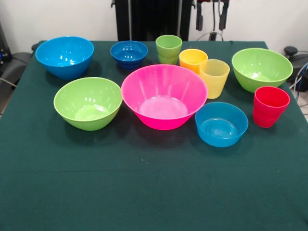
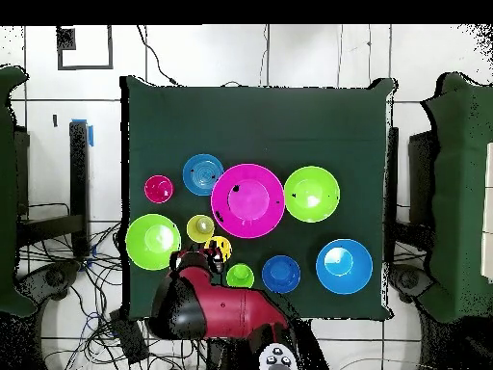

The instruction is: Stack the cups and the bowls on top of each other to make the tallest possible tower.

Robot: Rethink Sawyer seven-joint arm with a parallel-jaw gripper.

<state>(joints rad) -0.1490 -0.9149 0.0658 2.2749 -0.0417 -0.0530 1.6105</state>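
Observation:
All bowls and cups stand apart and upright on the cloth; no tower shows. The large pink bowl (image 1: 163, 96) is in the middle. Lime bowls sit left (image 1: 88, 102) and right (image 1: 262, 69). The bright blue bowl (image 1: 64, 55) is far left, the dark blue bowl (image 1: 129, 53) beside it, and the light blue bowl (image 1: 221, 123) near right. The green cup (image 1: 168, 48), orange cup (image 1: 192, 58), yellow cup (image 1: 214, 77) and red cup (image 1: 270, 106) are empty. My gripper (image 1: 211, 17) hangs open and empty above the far edge, behind the orange cup; it also shows in the overhead view (image 2: 197, 258).
A dark green cloth (image 1: 144, 192) covers the table, with a wide strip of empty cloth along the near side. The black pedestal (image 1: 154, 19) stands behind the far edge. The red arm (image 2: 217, 308) reaches over that edge. Cables lie on the floor (image 2: 106, 318).

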